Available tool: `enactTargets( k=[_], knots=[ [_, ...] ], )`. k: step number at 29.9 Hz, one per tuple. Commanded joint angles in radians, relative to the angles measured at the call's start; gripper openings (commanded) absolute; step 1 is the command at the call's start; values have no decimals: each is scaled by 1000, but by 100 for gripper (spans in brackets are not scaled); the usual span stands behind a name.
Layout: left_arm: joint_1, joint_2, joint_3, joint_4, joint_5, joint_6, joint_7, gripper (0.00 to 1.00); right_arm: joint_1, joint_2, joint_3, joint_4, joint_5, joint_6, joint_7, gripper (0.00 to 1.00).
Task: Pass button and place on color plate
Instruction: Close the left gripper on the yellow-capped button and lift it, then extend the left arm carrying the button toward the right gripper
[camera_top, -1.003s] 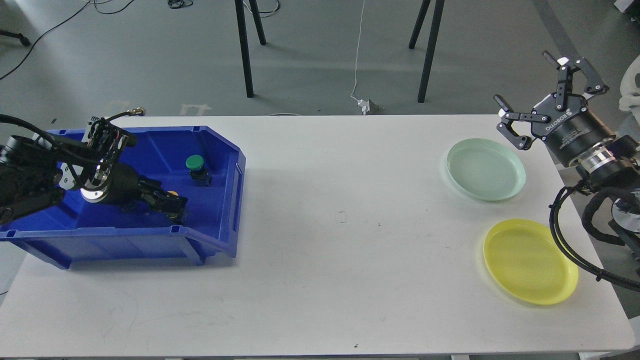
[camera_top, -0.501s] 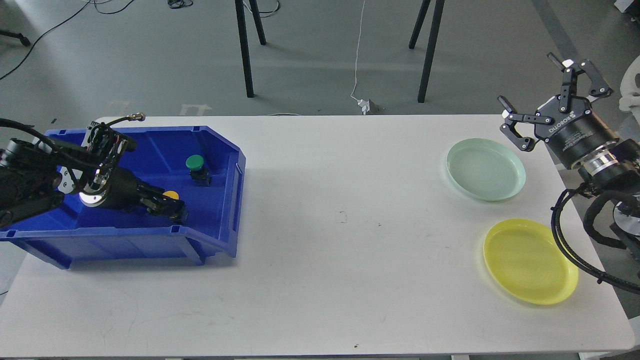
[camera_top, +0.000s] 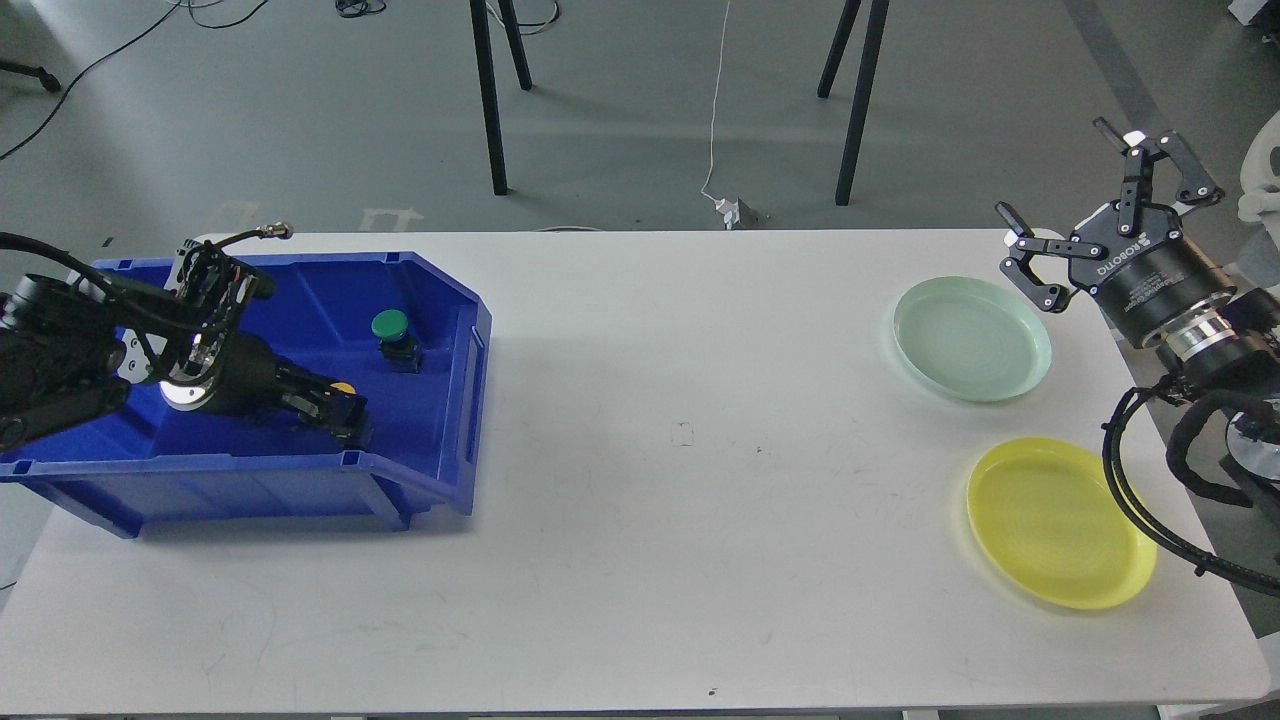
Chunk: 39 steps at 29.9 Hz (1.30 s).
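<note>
Head view shows us at the very beginning of the task: both plates are bare and no button has left the blue bin (camera_top: 440, 290). Our left gripper (camera_top: 345, 420) is low inside the bin, at the yellow button (camera_top: 344, 388), of which only a small part of the cap is visible behind the dark fingers. We cannot tell whether the fingers are closed on it or only beside it. The green button (camera_top: 390, 325) stands apart, nearer the far wall, with a round glossy cap on a dark square base. Our right gripper (camera_top: 1085, 200) waits above the table's far right corner, its two fingers spread wide and holding nothing. What is left, in our judgement: the lift, the handover and the placing. The bin is hard plastic with a sloped front. The pale green plate (camera_top: 1035, 335) and the yellow plate (camera_top: 1120, 575) are shallow, round and smooth, on a matte white table (camera_top: 650, 520).
</note>
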Motion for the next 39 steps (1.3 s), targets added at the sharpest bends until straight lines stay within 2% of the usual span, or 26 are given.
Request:
enactTargets(
  k=[1,3,5,9,11,13,16,18,20,24,27,31,35,39],
  knots=[
    [-15,8,-5,-6,-1,-6,0,15,-3,0,0,0,-1,0,0,99],
    [-64,30,-26,-41,-9,-16,0,14,-3,0,0,1,1,0,0,99],
    [-124,94,-100,-139,-12,-54,0,13,-3,2,7,3,2,0,15,99],
    [-158,214,-346,-300,-15,-169,0,13,-4,11,43,3,1,0,125,99],
    [-158,251,-475,-342,-21,-218,0,13,-3,14,44,0,1,0,152,99],
    [-152,269,-564,-365,-69,-254,0,13,3,15,50,-2,-1,0,152,99],
    [-149,275,-621,-382,-248,-260,0,13,0,15,76,-9,-1,0,152,99],
    [-146,262,-641,-422,-378,-246,0,13,3,15,81,-20,-1,0,153,99],
    [-126,208,-661,-483,-521,-198,0,13,-13,6,86,-3,2,0,161,99],
    [-37,20,-674,-554,-587,12,0,13,-70,-26,127,23,-2,0,219,99],
    [44,-146,-675,-531,-597,115,0,13,-95,-89,124,44,-31,0,224,99],
    [161,-286,-723,-431,-598,128,0,13,-158,-110,127,98,-121,0,224,99],
    [268,-291,-888,-414,-586,110,0,13,-210,-118,130,250,-325,0,224,99],
    [301,-292,-919,-414,-580,85,0,14,-218,-100,109,333,-419,0,222,99]
  ],
)
